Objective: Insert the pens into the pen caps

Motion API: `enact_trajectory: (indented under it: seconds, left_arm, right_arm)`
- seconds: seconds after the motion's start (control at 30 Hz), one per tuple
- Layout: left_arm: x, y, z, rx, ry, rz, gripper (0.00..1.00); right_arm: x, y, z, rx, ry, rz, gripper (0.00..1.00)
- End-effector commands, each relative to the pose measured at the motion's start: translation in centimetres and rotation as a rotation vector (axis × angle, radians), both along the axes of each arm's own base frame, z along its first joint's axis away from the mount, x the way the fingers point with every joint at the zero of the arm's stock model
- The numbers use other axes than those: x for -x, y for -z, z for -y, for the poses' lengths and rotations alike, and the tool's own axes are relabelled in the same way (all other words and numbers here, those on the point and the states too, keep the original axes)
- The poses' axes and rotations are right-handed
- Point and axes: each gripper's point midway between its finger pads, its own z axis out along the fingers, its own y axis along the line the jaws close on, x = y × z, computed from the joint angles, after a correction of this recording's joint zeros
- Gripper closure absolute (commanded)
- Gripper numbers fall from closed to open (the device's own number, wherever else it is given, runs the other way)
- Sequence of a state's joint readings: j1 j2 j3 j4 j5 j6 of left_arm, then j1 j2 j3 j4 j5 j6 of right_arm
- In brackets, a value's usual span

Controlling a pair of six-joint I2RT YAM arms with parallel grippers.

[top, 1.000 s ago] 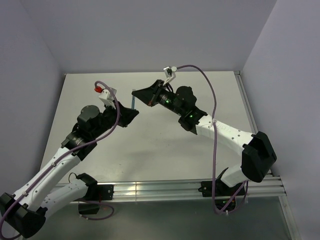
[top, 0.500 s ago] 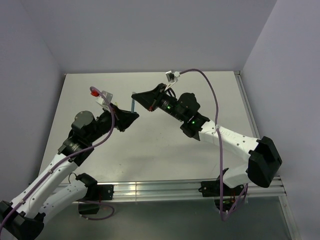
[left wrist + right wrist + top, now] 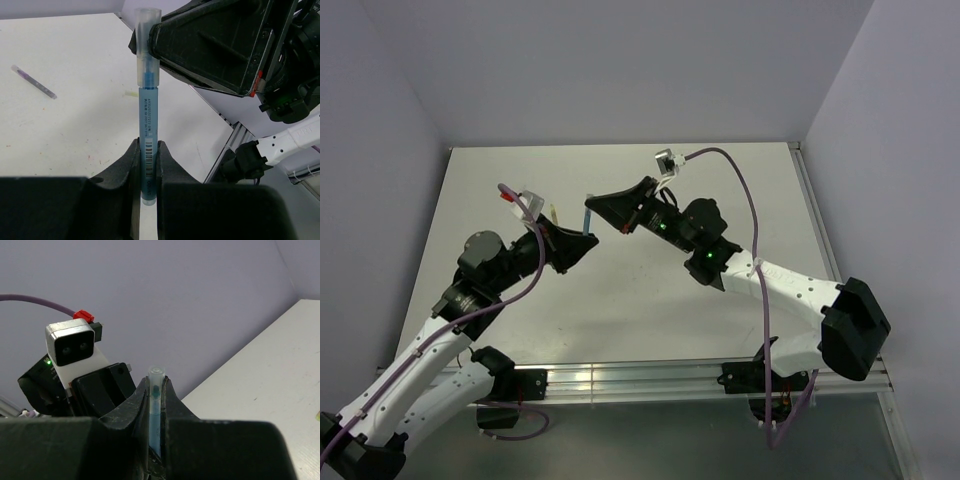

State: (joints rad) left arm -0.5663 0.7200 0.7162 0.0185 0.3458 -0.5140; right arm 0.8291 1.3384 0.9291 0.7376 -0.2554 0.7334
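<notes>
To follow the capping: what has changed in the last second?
The left gripper and right gripper carried the blue pen and the pen cap on its tip slightly toward the arm bases. Both stay shut, left on the pen, right on the cap; nothing was released.

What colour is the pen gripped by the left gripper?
Blue. The pen shows best in the left wrist view.

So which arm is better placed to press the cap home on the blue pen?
Probably right: the right gripper is shut on the cap, already over the tip of the blue pen, whose barrel the left gripper clamps steady.
</notes>
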Motion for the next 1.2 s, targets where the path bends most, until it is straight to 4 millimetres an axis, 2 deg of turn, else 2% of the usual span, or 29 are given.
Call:
enact_trajectory:
  seconds: [0.0,0.33,1.17]
  left_arm:
    - [0.4,-6.2,-0.8,0.119,-0.024,0.211,1.0]
    - [0.5,-6.6,-1.5,0.12,-0.055,0.246,1.0]
    - [0.3,-7.4,-2.3,0.137,-0.094,0.274,1.0]
  right_arm:
    - [2.0,2.8,-0.5,0.085,-0.073,0.005,1.0]
    - [3.8,3.9,-1.2,0.075,-0.14,-0.02,1.0]
    - [7.9,9.4,-2.7,0.163,-0.28,-0.089,1.0]
